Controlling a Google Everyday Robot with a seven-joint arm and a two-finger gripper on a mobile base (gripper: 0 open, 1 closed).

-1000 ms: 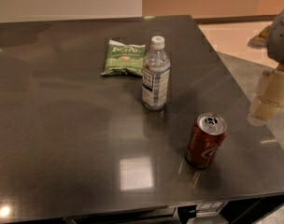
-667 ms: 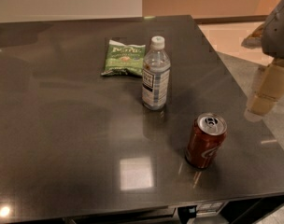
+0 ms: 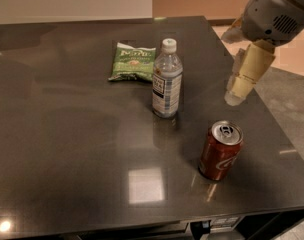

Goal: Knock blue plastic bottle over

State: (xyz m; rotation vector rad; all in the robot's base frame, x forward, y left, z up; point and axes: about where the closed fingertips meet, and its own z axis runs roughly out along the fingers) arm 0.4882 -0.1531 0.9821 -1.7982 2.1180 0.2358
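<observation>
The blue plastic bottle (image 3: 167, 79) stands upright near the middle of the dark table (image 3: 67, 144). It is clear and bluish, with a white cap and a white-and-blue label. My gripper (image 3: 238, 89) hangs from the grey arm (image 3: 277, 9) at the upper right, over the table's right side. It is to the right of the bottle, apart from it, at about the bottle's height, and it holds nothing.
A red soda can (image 3: 220, 150) stands upright in front and to the right of the bottle, below the gripper. A green snack bag (image 3: 133, 61) lies flat just behind and left of the bottle. The table's right edge runs under the arm.
The arm and gripper have moved left, from the frame's right edge to over the table's right side, closer to the bottle. Bottle, can and bag have not moved.
</observation>
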